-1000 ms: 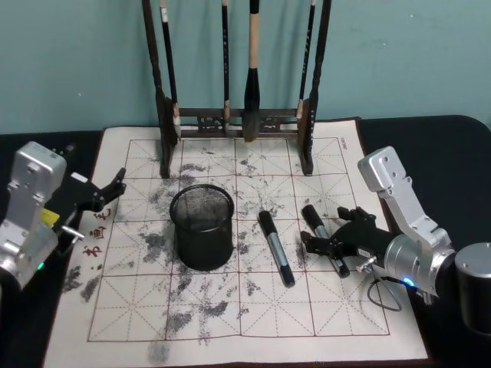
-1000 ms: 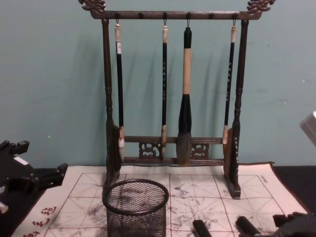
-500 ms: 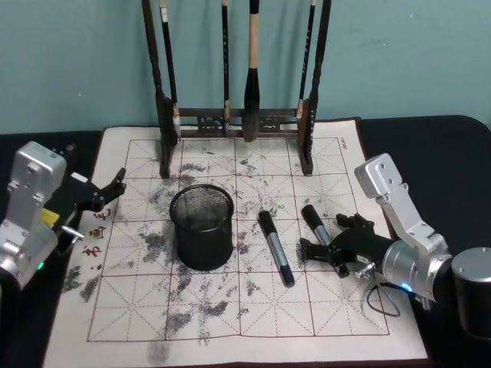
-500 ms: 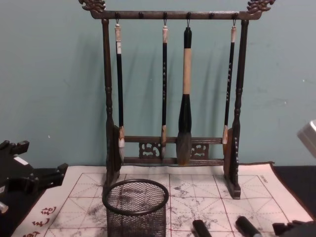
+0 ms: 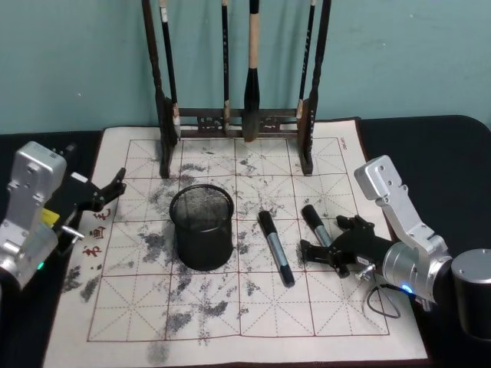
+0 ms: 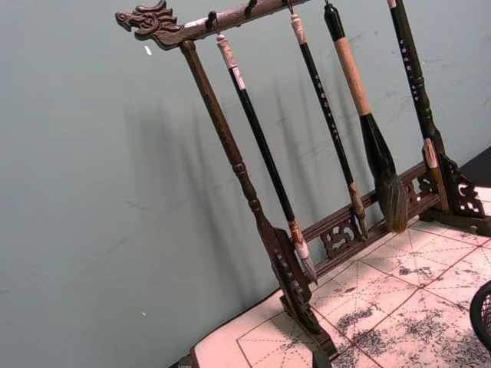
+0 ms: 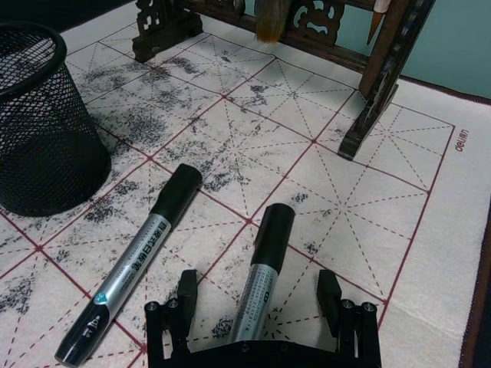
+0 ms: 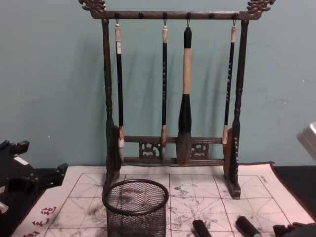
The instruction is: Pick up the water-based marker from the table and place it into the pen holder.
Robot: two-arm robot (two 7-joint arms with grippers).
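The water-based marker (image 7: 261, 287) lies flat on the gridded practice mat (image 5: 307, 314), at about 3 o'clock of the pen holder (image 5: 202, 230) and well apart from it, with its black cap turned toward 11 o'clock. A second marker (image 5: 276, 249) of like make is laid between the two.

The right gripper (image 5: 332, 247) is set low over the first marker's barrel. Its jaws are spread wide, one finger to each side, and neither is seen touching the barrel. The approach is judged finished and the grasp not yet made, so the task is judged to be at an early stage. For the next move the jaws are to be closed squarely on the barrel without the neighbouring marker being nudged. A lift above the holder's rim, a carry toward 9 o'clock and a tilt toward upright are then called for.

Against the picture a second earlier, the right gripper is found shifted slightly toward 5 o'clock and lower, so more of the barrel is left uncovered. Since half a second ago almost nothing is changed. The markers, the holder and the brush rack (image 5: 163, 138) at 12 o'clock are unmoved. The left gripper (image 5: 113, 193) is parked at 9 o'clock of the holder, by the mat's edge, with its jaws apart and nothing held.
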